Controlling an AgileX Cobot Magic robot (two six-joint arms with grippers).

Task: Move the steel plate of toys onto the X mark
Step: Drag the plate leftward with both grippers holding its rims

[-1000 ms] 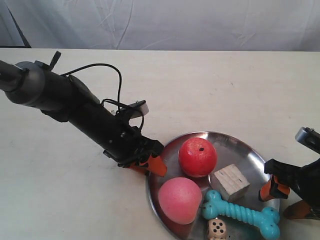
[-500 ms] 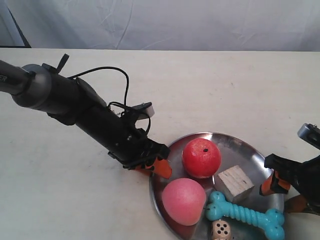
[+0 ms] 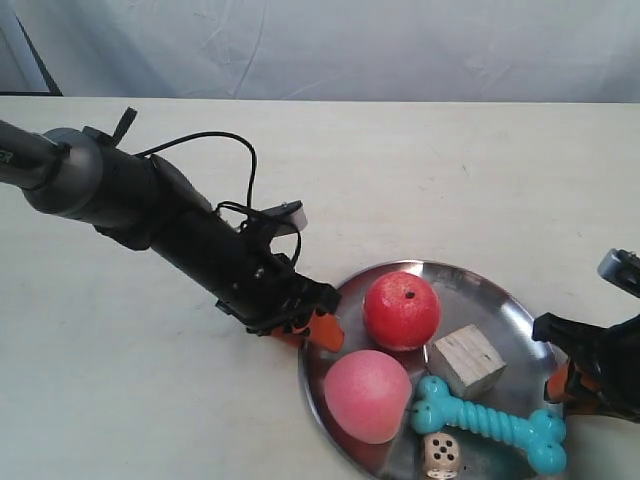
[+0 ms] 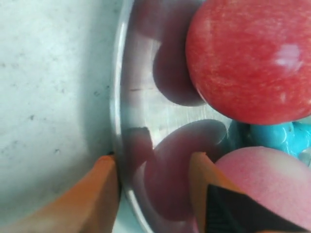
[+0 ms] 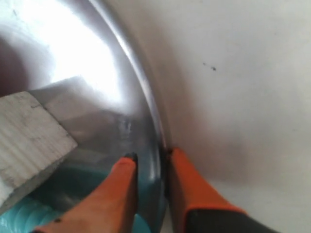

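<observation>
The steel plate (image 3: 476, 300) lies on the cream table and holds a red apple (image 3: 401, 310), a pink peach (image 3: 367, 395), a wooden cube (image 3: 466, 361), a turquoise bone (image 3: 490, 423) and a cream die (image 3: 440, 455). My left gripper (image 4: 153, 158) is open and straddles the plate's rim (image 4: 119, 111): one orange finger touches the rim from outside, the other stands well inside by the peach (image 4: 267, 179). At the opposite rim my right gripper (image 5: 151, 155) is closing around the plate edge (image 5: 146, 111), beside the cube (image 5: 24, 141). I cannot make out the X mark.
The left arm's black body (image 3: 170, 225) stretches in from the exterior view's left, with a loose cable (image 3: 240, 150) above it. Bare cream tabletop (image 3: 450, 170) lies beyond the plate, ending at a white backdrop (image 3: 330, 45).
The right gripper's fingers have moved closer together around the plate rim. The left arm and the plate have shifted slightly toward the exterior view's right.
</observation>
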